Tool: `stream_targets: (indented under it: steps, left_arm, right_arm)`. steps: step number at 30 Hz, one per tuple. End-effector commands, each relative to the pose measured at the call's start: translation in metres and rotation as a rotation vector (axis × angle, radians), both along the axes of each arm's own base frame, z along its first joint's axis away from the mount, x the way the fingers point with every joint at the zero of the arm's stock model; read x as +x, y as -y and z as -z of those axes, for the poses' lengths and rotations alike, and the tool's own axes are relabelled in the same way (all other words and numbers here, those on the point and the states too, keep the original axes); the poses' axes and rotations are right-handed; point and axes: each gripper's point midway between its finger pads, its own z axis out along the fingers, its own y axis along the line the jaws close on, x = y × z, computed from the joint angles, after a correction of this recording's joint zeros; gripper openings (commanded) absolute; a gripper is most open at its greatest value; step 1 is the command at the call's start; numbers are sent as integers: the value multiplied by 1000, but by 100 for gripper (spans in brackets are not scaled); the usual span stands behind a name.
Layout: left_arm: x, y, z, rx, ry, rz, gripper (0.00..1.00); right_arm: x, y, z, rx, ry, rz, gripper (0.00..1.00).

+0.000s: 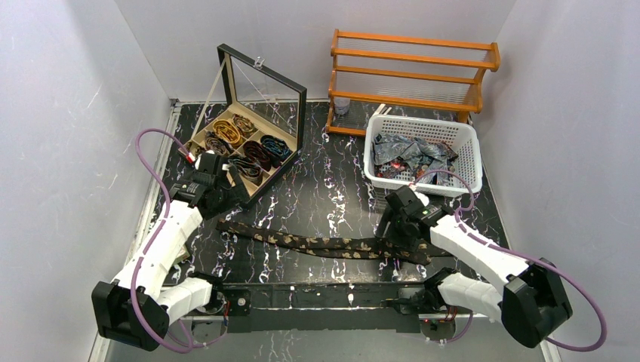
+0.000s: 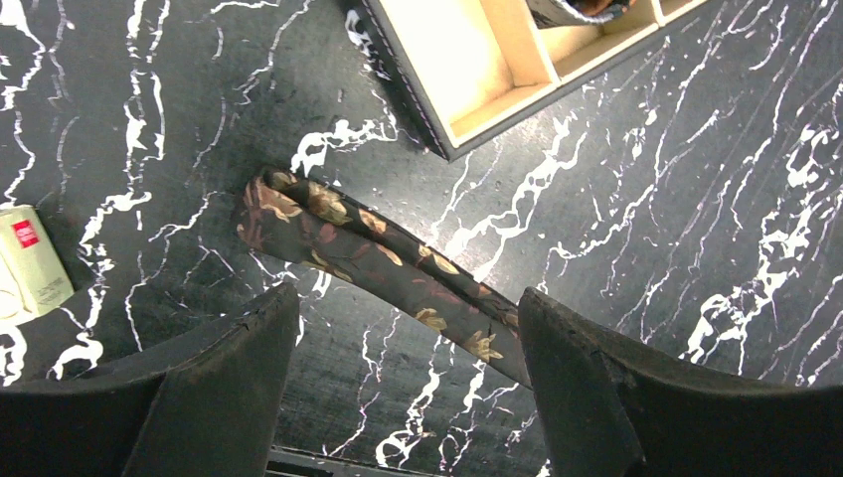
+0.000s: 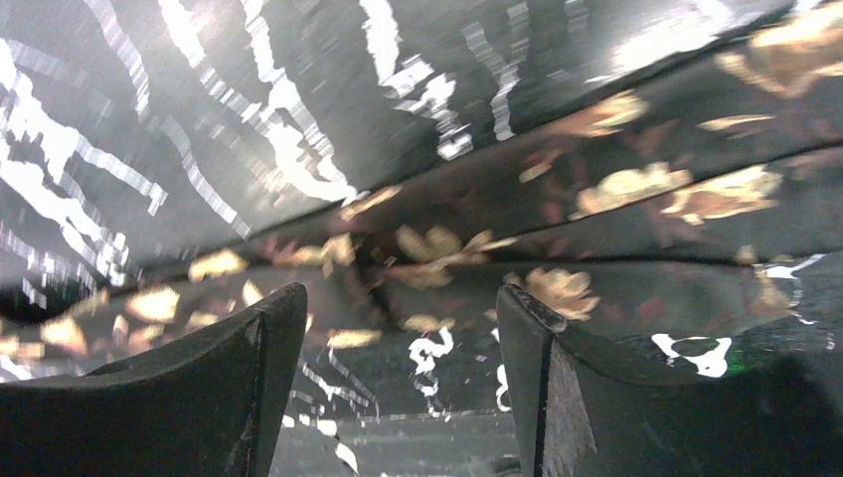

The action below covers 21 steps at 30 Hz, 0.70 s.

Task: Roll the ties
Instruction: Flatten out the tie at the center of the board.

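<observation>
A dark tie (image 1: 324, 244) with gold floral spots lies stretched flat across the near part of the black marbled table. My left gripper (image 1: 226, 199) hangs open above its left end. In the left wrist view the folded end of the tie (image 2: 298, 214) lies ahead of the left gripper (image 2: 408, 298), and the strip runs down behind the right finger (image 2: 596, 397). My right gripper (image 1: 392, 231) stands open over the tie's right part. In the blurred right wrist view the tie (image 3: 616, 189) spans the frame just beyond the right gripper (image 3: 400, 298). Neither gripper holds anything.
An open glass-lidded box (image 1: 281, 157) at the back left holds several rolled ties (image 1: 226, 133); its corner (image 2: 477, 60) shows in the left wrist view. A white basket (image 1: 468, 143) with loose ties (image 1: 411, 153) stands at the back right, a wooden rack (image 1: 411, 75) behind it.
</observation>
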Motion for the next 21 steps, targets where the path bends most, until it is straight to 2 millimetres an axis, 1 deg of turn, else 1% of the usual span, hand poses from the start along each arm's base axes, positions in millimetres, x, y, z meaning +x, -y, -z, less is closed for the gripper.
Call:
stream_targets:
  steps: [1, 3, 5, 7, 8, 10, 14, 16, 17, 18, 19, 20, 21]
  left_arm:
    - [-9, 12, 8, -58, -37, 53, 78]
    - [-10, 12, 10, -57, -45, 57, 78]
    - [-12, 13, 12, -62, -50, 60, 79]
    - [-12, 14, 12, -67, -51, 67, 79]
    - [-13, 14, 12, -67, -53, 67, 79]
    - [-14, 14, 13, -65, -54, 71, 79]
    - [-16, 14, 18, -69, -63, 74, 79]
    - [-18, 14, 21, -69, -73, 74, 79]
    - [-19, 14, 22, -69, -76, 73, 79]
    - [-19, 14, 23, -69, -76, 71, 79]
    - [-19, 14, 22, -71, -73, 70, 79]
    - [-19, 14, 21, -72, -68, 71, 79]
    - [-19, 14, 19, -74, -62, 73, 79]
  right_arm:
    - [8, 36, 15, -75, -49, 225, 79]
    - [18, 42, 22, -61, -29, 253, 79]
    - [31, 44, 27, -18, 9, 255, 78]
    - [46, 42, 27, 10, 59, 223, 78]
    - [52, 40, 26, 12, 87, 198, 78]
    - [66, 37, 19, 17, 151, 142, 74]
    - [91, 32, -3, 9, 283, 33, 60]
    - [94, 31, -6, -8, 296, -19, 53]
    - [92, 35, -6, -32, 275, -19, 53]
    - [91, 39, -10, -55, 260, -11, 54]
    - [88, 43, -11, -77, 234, 3, 58]
    - [82, 49, -12, -103, 200, 45, 64]
    - [76, 56, -12, -126, 168, 103, 67]
